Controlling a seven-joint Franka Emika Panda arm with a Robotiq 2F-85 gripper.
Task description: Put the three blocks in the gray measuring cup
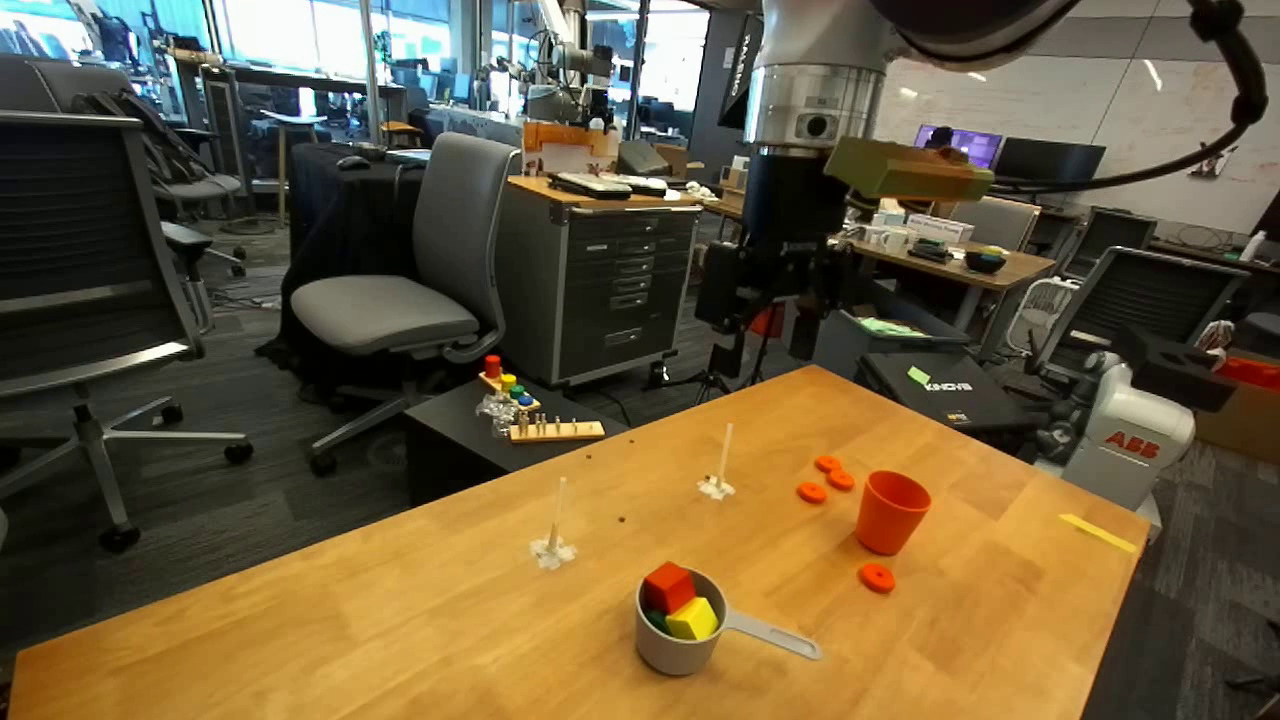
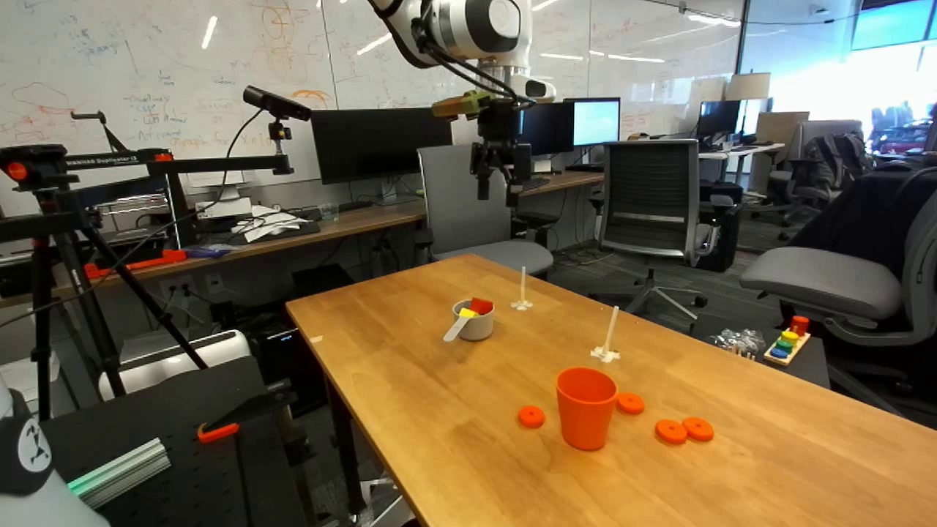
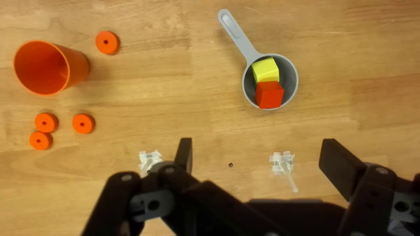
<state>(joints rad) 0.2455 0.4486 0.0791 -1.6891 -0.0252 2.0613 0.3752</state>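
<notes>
Gray meas. cup (image 1: pixel 675 655) sat upright on the worktop (image 1: pixel 400 620) & held all 3: red blk (image 3: pixel 269 94) & yellow blk (image 3: pixel 265 69) on top, green blk (image 1: pixel 657 620) mostly hidden lower down. Orange cup (image 1: pixel 893 520) stood upright, well apart, w/ 4 orange discs (image 3: pixel 111 44) near it. Fingers (image 3: pixel 341 167) were spread wide & free, well above worktop in both exterior views. 2 pegs (image 2: pixel 610 331) stood betw. cups & a long worktop edge.

White robot (image 1: pixel 1127 432): ABB — case (image 1: pixel 938 398): KINOVA — bar (image 2: pixel 111 159): Duplicator
</notes>
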